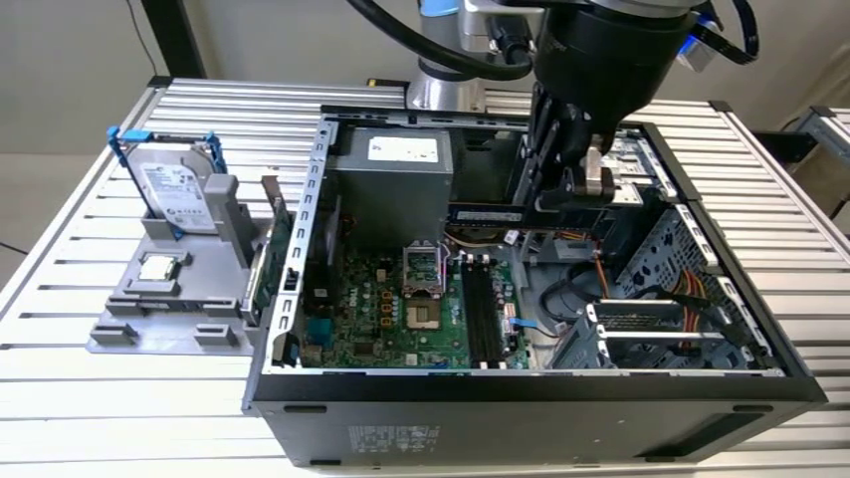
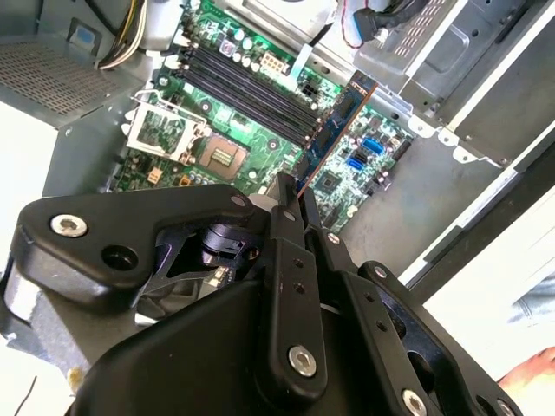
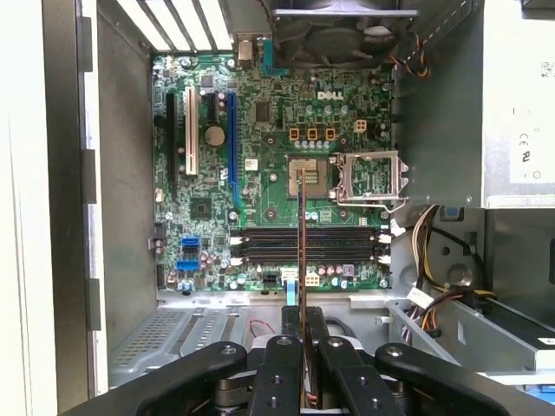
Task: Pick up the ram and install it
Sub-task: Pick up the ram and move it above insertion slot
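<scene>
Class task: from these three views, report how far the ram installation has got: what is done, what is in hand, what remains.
Done: the ram is picked up, clamped in the pincer. In hand: it hangs edge-on above the motherboard inside the open case. Left: the memory slots are empty, so it is not yet seated.

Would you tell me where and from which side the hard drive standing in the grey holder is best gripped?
Probably from straight above, at its top edge. The hard drive stands upright in the grey holder, its lower end seated and its top free. A grip there would close across its two broad flat faces and lift it straight out.
</scene>
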You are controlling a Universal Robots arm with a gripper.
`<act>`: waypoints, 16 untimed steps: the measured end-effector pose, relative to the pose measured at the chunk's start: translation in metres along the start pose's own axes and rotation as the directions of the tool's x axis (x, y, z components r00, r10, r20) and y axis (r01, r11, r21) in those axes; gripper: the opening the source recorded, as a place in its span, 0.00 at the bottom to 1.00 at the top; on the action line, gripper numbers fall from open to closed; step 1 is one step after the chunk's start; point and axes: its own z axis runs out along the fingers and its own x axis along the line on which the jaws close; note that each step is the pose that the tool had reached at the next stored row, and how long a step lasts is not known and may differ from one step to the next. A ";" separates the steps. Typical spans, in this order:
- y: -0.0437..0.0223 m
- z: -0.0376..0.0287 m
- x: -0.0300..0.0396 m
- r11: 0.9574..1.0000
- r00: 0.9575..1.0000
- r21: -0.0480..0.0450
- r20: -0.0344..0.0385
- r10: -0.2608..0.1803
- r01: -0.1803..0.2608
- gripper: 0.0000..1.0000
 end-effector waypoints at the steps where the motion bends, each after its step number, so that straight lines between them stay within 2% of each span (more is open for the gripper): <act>1: 0.0000 0.0001 -0.0002 1.000 1.000 0.000 0.000 0.000 0.000 0.00; 6: 0.0001 0.0000 -0.0030 1.000 1.000 0.000 0.000 0.000 0.000 0.00; 16: 0.0005 0.0002 -0.0144 1.000 1.000 0.000 0.000 0.000 0.000 0.00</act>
